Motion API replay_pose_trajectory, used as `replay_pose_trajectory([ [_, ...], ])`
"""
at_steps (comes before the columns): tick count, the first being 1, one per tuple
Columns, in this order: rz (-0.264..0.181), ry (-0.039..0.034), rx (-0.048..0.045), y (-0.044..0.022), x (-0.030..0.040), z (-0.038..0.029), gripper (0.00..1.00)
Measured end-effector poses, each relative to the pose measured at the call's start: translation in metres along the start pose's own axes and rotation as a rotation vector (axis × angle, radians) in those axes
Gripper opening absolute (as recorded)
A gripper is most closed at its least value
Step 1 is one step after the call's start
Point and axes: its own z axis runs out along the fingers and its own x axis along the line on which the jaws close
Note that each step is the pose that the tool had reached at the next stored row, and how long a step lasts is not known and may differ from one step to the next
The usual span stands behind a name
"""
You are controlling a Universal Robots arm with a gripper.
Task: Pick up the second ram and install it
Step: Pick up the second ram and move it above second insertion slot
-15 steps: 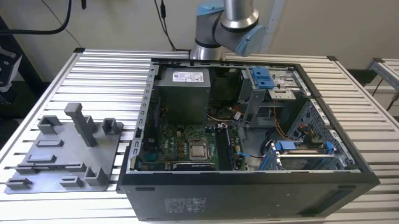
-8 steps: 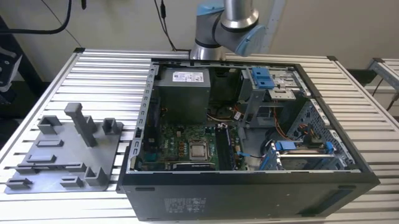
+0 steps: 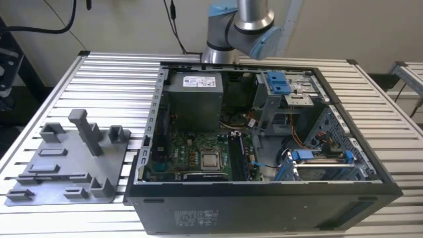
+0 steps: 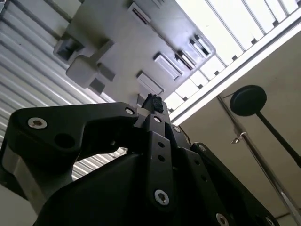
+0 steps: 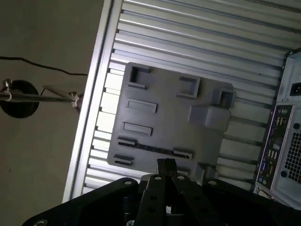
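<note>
Fingers [image 5: 161,172] hang closed, well above the second ram [image 5: 149,148], so we could jab it rather than straddle it.

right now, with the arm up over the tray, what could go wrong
The gripper hangs above the grey tray, where the second ram is a thin strip between holder blocks: a skewed descent could strike them or the tall post. Inside the case, loose cables might snag.

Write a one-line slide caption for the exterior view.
Open computer case on a slatted table, grey holder tray at the exterior view's left, arm behind.
</note>
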Motion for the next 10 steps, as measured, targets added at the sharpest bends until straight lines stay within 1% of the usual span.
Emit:
replay_pose_trajectory([
  [10, -0.181, 0.0105, -0.0037, 0.0000, 0.0000, 0.0000, 0.11],
])
